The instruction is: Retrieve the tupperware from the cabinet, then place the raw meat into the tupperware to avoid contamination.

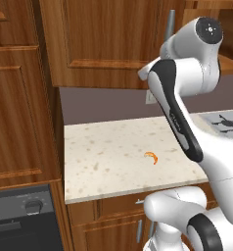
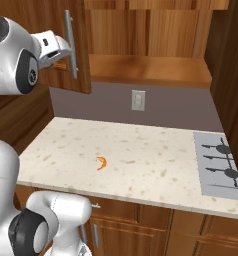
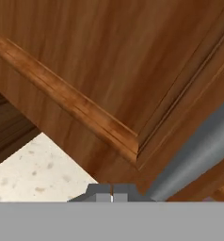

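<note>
Speckled beige worktop (image 2: 141, 150) under a grey-mauve wall (image 2: 181, 107) w/ a white outlet (image 2: 138, 100). Grey stove top (image 2: 222, 167) at worktop's right end, black oven (image 1: 23, 218) below its left end, wood drawers (image 2: 141, 220) beneath.

- The raw meat (image 2: 101, 163) lies on the counter (image 2: 141, 155) — near the middle of its depth, well left of the stovetop (image 2: 222, 165).
- The cabinet (image 2: 151, 45) hangs above the counter; its door (image 2: 66, 45) stands swung out on the left.
- The gripper (image 3: 112, 194) sits close against that door, just beside the bar handle (image 2: 69, 44).
- A wall outlet (image 2: 138, 100) sits behind the counter, below the cabinet shelf (image 2: 151, 70).
- An oven (image 1: 23, 220) stands left of the counter — lower down.
</note>
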